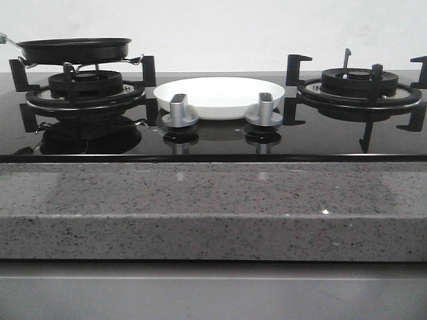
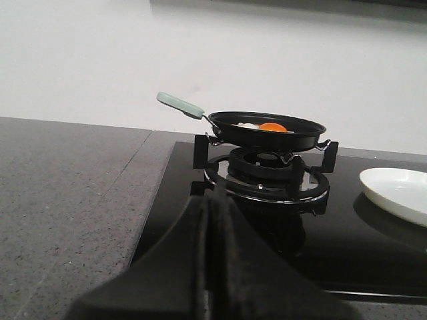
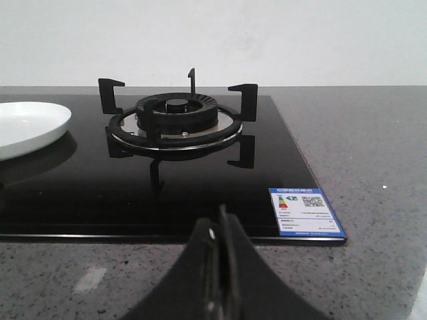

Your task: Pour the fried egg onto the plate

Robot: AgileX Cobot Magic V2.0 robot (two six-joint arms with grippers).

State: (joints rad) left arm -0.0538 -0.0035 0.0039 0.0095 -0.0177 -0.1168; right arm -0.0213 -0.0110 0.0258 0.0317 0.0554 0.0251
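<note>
A black frying pan point(image 1: 73, 50) with a pale green handle point(image 2: 180, 105) sits on the left burner point(image 1: 85, 85). The fried egg point(image 2: 267, 127), white with an orange yolk, lies in the pan, seen only in the left wrist view. The white plate point(image 1: 220, 95) rests on the black glass hob between the burners; its edge also shows in the left wrist view point(image 2: 400, 192) and the right wrist view point(image 3: 27, 128). My left gripper point(image 2: 215, 200) is shut and empty, low, short of the left burner. My right gripper point(image 3: 221, 223) is shut and empty over the counter in front of the right burner point(image 3: 177, 123).
Two silver knobs point(image 1: 179, 110) point(image 1: 265, 110) stand in front of the plate. The right burner point(image 1: 360, 85) is bare. A blue label point(image 3: 305, 211) sits at the hob's corner. Grey speckled stone counter point(image 1: 213, 207) surrounds the hob; a white wall is behind.
</note>
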